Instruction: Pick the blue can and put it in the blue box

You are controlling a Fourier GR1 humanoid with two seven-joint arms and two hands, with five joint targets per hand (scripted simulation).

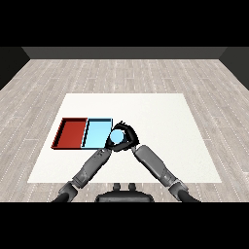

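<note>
my right hand (127,134) is curled round the blue can (116,138), holding it at the right edge of the light blue tray (96,133). my left hand (108,148) lies under the can; i cannot tell its fingers. the red tray (71,133) adjoins on the left, both on the white table (165,126).

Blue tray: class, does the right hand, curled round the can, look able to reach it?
Probably yes: the right hand holds the blue can at the light blue tray's right edge, with nothing between them.
</note>
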